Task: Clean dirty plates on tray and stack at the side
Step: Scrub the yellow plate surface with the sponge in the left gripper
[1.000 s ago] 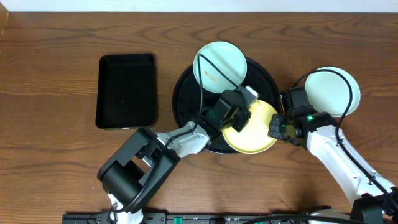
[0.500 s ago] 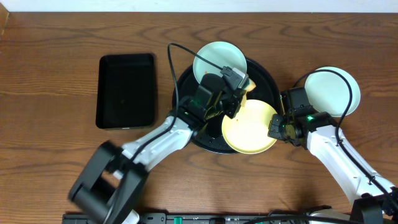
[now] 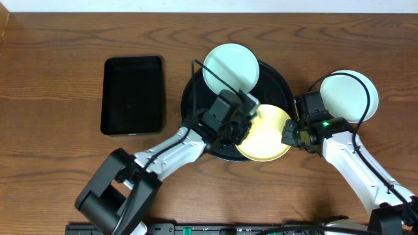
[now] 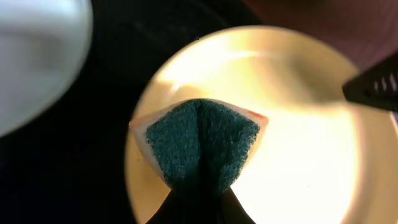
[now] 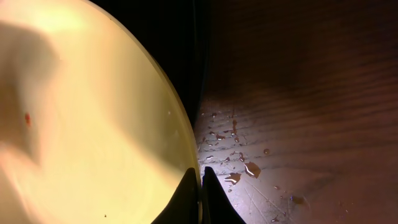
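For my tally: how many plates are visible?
3: a mint plate on the tray's far side, the yellow plate on its near right, a second mint plate on the table beside it. None seems hidden.

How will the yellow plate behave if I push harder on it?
The yellow plate looks hard and glossy, so probably stiff and slick. The right gripper pinches its rim, which should limit sliding. Droplets beside it hint at wetness.

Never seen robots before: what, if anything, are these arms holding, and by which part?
The left jaws pinch a folded green sponge by one end; the right jaws pinch the yellow plate by its rim.
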Action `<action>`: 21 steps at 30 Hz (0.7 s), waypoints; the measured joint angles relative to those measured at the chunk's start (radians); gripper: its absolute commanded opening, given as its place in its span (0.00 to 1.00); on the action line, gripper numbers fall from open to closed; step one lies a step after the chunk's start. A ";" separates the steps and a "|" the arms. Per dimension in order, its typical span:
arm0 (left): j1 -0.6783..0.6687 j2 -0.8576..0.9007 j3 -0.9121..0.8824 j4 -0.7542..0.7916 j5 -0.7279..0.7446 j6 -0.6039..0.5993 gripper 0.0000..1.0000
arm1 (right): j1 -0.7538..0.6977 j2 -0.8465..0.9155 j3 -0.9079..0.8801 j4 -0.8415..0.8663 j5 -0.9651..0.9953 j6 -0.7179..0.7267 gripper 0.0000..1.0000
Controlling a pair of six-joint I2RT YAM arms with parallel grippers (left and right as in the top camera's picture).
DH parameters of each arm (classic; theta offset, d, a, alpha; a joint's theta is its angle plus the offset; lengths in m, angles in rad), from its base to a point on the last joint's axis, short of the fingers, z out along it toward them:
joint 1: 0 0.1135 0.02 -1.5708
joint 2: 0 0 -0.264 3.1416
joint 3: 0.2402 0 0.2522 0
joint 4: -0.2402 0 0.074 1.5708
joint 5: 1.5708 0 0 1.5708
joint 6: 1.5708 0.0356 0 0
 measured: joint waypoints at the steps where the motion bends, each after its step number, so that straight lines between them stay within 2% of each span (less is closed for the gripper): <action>1: -0.008 0.010 -0.002 0.006 0.000 0.003 0.08 | 0.000 0.000 0.000 0.000 0.000 0.000 0.01; 21: -0.023 0.107 -0.005 0.171 0.000 0.034 0.08 | 0.000 0.000 0.000 0.000 0.000 0.000 0.01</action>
